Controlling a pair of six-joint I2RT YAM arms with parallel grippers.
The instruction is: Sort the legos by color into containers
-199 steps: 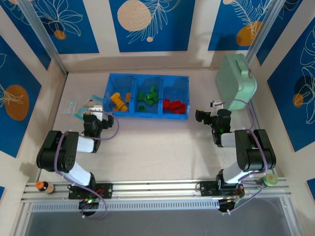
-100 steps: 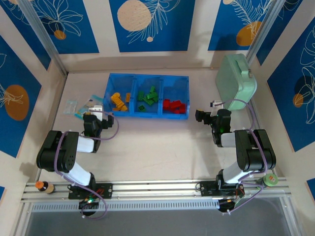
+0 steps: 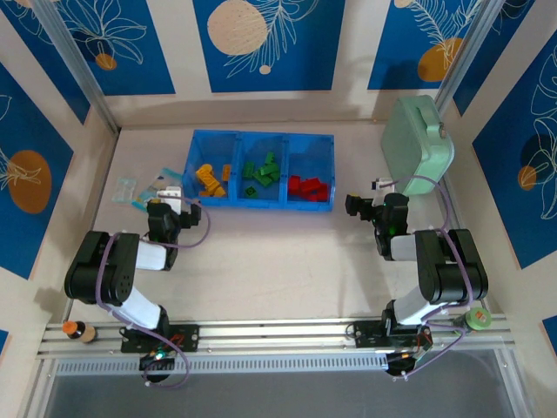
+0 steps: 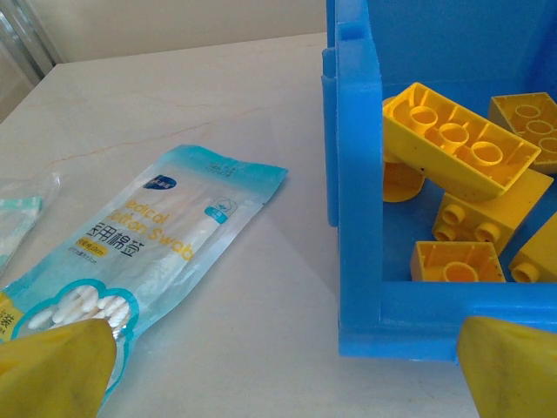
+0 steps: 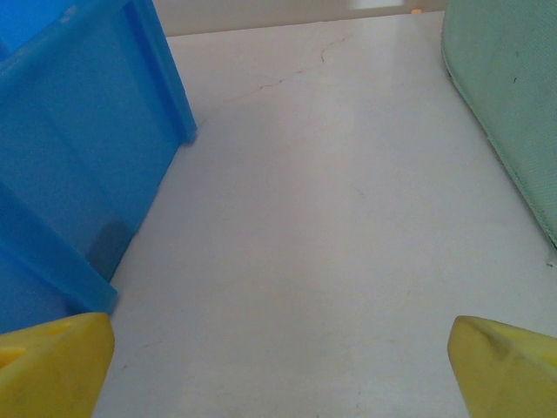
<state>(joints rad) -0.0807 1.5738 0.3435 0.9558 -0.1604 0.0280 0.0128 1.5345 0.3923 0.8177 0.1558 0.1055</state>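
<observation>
**Desk:** What has changed in the last second?

**Photographer:** Nothing. Both arms sit as they did, and no brick has shifted. The left gripper (image 3: 171, 195) and the right gripper (image 3: 369, 193) rest low over the table (image 3: 278, 252), jaws spread wide and empty. With nothing in motion or in hand, the sorting looks finished.

**Desk:** Where are the legos (image 3: 261, 171)?

**Photographer:** Every one I can see lies in the blue tray (image 3: 261, 134). The tray is just ahead of the left gripper and to its right, and ahead-left of the right gripper. The yellow-orange bricks (image 3: 209, 178) fill the compartment nearest the left gripper. The green bricks share the middle one, and the red bricks (image 3: 309, 185) lie in the compartment nearest the right gripper.

**Desk:** Anything else close by?

**Photographer:** A cotton-swab packet (image 4: 148, 252) lies ahead-left of the left gripper, just outside the tray wall. A mint-green case (image 3: 418, 139) stands ahead-right of the right gripper.
</observation>
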